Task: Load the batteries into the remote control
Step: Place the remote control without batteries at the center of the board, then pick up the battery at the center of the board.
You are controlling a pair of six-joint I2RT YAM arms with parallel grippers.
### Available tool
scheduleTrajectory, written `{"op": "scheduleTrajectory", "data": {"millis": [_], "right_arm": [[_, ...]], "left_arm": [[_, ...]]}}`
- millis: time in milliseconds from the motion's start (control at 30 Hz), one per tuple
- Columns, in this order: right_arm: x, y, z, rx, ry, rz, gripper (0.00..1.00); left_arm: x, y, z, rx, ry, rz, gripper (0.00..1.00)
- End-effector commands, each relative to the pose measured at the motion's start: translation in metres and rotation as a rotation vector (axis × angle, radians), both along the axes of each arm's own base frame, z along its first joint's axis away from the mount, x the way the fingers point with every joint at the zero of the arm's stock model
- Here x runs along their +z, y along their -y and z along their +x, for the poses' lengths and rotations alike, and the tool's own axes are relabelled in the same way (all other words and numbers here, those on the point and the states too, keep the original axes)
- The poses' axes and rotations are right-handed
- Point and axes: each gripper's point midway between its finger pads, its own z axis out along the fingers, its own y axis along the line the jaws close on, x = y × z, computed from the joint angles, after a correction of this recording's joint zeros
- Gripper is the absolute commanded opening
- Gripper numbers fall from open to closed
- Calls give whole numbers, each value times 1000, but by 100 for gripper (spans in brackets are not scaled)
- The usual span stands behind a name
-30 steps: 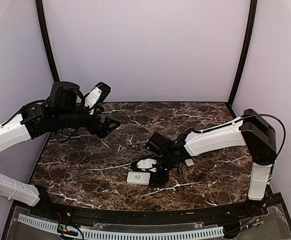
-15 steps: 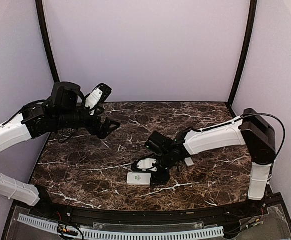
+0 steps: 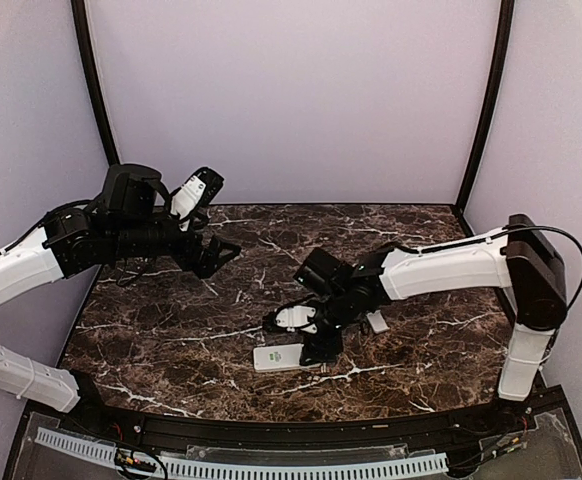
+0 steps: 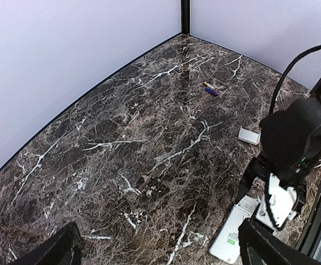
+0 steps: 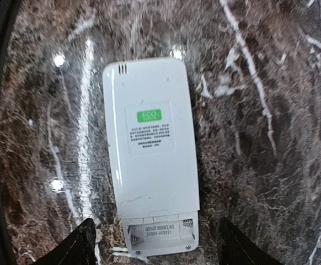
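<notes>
The right fingers [image 5: 86, 244] stand open on either side of the remote control [image 5: 149, 138], one tip off each long edge at the end nearest the wrist, with a strip of marble showing between each tip and the white casing, so they grip nothing. That end of the remote control has its battery bay [image 5: 160, 232] uncovered and bare inside. The remote control lies flat with its back up, a green label [image 5: 149, 116] and a block of small print in the middle of that face. From above, the right fingers [image 3: 316, 345] sit over the right end of the remote control [image 3: 276, 357], and the right arm [image 3: 441, 270] reaches to it from further right. A small white plastic piece [image 3: 378, 322] lies on the desk [image 3: 171, 330] to the right of the remote control, near it but apart. The batteries [image 4: 212, 91] lie well apart from the remote control [image 4: 229, 234], beyond the white piece [image 4: 249, 136] on the side away from the arm bases; one dark purple cylinder is plain, and whatever lies against it is too small to tell. The left fingers [image 4: 55, 251] are spread wide and hold nothing. From above, the left fingers [image 3: 216, 250] hang well to the left of the remote control and further back, with the left arm [image 3: 16, 270] stretching away to the left.
</notes>
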Motion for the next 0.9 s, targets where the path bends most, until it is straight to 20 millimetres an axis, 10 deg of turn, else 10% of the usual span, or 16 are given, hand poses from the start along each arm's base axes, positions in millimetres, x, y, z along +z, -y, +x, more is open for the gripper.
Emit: {"op": "scheduleTrajectory", "data": {"millis": [0,133,267,500,867], "right_arm": [[124,-15,26,-117,4,358,71],[184,46,125,-644,27,520,46],[156,155,200,-1198,57,357,30],[83,232,232,-1444,-34,74,35],[23,259,259,-1542,-94,-32,33]], "left_arm": [[-14,-7,-2,8,-24,46,99],[-13,-9,-3,13,-20,46,99],[-11,-10,-4,11,-16,42,99],[-14,-11,-4,16,-21,50,99],[-23,-10,-2,18,-43,78,99]]}}
